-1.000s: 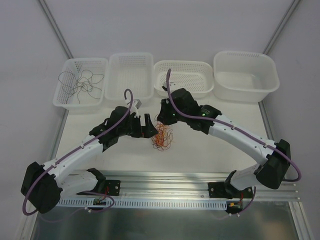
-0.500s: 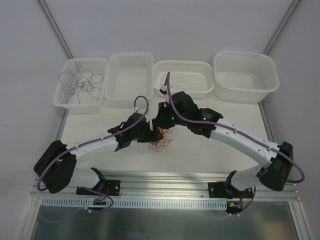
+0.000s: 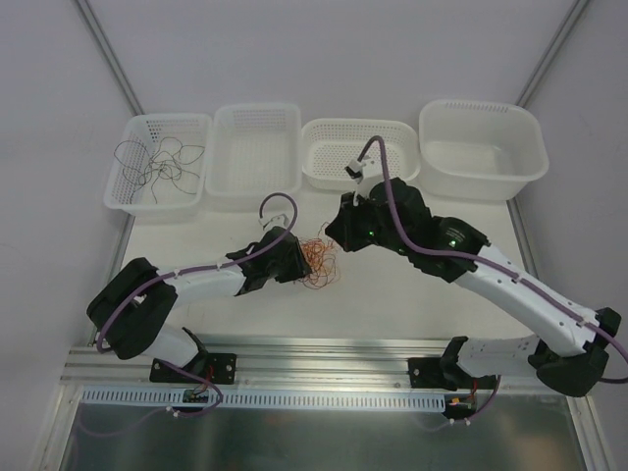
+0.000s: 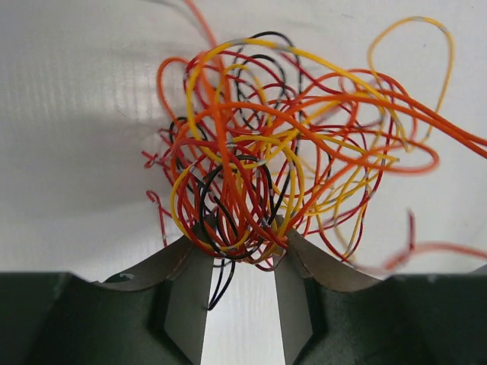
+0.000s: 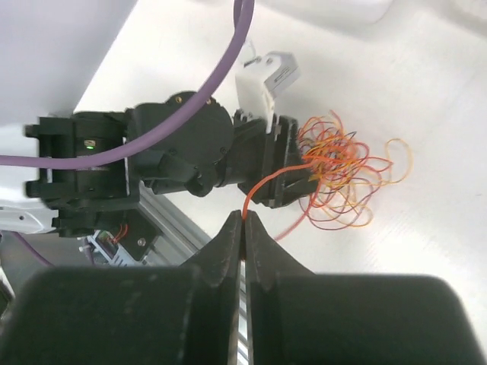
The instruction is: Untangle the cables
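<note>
Between the two arms on the tabletop lies the tangle of red, orange and yellow cables. The left fingers are narrowed onto its lower loops, seemingly to anchor it, while the right fingers, shut tight, pinch one orange strand, likely to draw it free. Behind, the leftmost basket holds dark grey wire; the other baskets show none.

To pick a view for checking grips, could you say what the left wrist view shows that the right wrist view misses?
Left wrist only: black strands in the tangle, its loops between the fingers of the left gripper. Right wrist only: the right gripper shut on an orange cable, plus a purple hose. Both: the red, orange and yellow tangle at the left gripper.
</note>
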### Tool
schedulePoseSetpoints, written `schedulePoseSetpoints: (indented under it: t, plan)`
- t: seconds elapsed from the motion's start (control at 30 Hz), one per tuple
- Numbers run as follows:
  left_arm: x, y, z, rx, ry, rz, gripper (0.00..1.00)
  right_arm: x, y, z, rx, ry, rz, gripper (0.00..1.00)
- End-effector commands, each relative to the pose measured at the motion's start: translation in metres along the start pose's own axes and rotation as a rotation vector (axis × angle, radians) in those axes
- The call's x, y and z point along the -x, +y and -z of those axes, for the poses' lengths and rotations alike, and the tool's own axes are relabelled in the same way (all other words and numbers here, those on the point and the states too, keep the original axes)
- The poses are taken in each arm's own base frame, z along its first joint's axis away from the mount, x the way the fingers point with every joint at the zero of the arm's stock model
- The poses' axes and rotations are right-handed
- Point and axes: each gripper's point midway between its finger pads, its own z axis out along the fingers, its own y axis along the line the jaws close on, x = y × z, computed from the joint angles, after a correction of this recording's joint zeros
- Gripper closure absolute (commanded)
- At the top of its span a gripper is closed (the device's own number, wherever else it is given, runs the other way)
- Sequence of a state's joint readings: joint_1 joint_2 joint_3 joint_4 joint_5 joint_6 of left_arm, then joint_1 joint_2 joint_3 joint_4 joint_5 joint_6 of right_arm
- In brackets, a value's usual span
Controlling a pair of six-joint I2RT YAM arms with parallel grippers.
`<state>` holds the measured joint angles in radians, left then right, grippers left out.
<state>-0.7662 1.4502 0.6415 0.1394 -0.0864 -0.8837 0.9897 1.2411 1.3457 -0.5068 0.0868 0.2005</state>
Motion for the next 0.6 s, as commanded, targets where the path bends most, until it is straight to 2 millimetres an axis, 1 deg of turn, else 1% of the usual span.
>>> schedulePoseSetpoints:
  t: [0.0,0.03,0.07,0.1,0.13,0.2,0.23,0.27,0.3,0.33,0.4,0.43,0.47,0.5,0.57]
  plan:
    - [0.003,0.011,-0.002,0.044,-0.04,0.015,0.66,0.055,-0.012,0.059,-0.067,-0.182,0.046,0.99]
    - [0.004,0.012,-0.001,0.052,-0.05,0.012,0.66,0.061,-0.019,0.066,-0.083,-0.199,0.038,0.99]
    - [0.006,0.014,-0.001,0.061,-0.056,0.0,0.66,0.065,-0.023,0.079,-0.089,-0.214,0.032,0.99]
    - [0.007,0.017,0.0,0.079,-0.057,-0.005,0.66,0.069,-0.024,0.086,-0.081,-0.225,0.026,0.99]
    - [0.008,0.018,0.001,0.09,-0.06,-0.009,0.66,0.079,-0.03,0.096,-0.092,-0.248,0.012,0.99]
    - [0.014,0.022,0.002,0.119,-0.076,-0.028,0.66,0.081,-0.038,0.11,-0.11,-0.24,0.013,0.99]
    - [0.014,0.027,0.004,0.147,-0.071,-0.038,0.67,0.085,-0.047,0.12,-0.143,-0.241,0.022,0.99]
    - [0.017,0.033,0.006,0.176,-0.081,-0.059,0.67,0.086,-0.052,0.126,-0.165,-0.245,0.026,0.99]
    - [0.021,0.036,0.008,0.199,-0.09,-0.066,0.68,0.089,-0.064,0.133,-0.212,-0.261,0.017,0.99]
    - [0.019,0.046,0.011,0.247,-0.074,-0.08,0.68,0.09,-0.069,0.139,-0.231,-0.267,0.015,0.99]
    - [0.028,0.058,0.016,0.298,-0.088,-0.08,0.69,0.088,-0.078,0.146,-0.252,-0.268,-0.001,0.99]
    - [0.03,0.063,0.019,0.312,-0.086,-0.077,0.69,0.091,-0.085,0.155,-0.27,-0.291,-0.02,0.99]
    - [0.031,0.07,0.022,0.332,-0.08,-0.07,0.7,0.091,-0.088,0.158,-0.274,-0.298,-0.028,0.99]
    - [0.037,0.078,0.025,0.347,-0.088,-0.047,0.7,0.094,-0.091,0.162,-0.278,-0.31,-0.038,0.99]
    - [0.045,0.093,0.033,0.374,-0.097,-0.013,0.77,0.098,-0.093,0.174,-0.289,-0.337,-0.036,0.99]
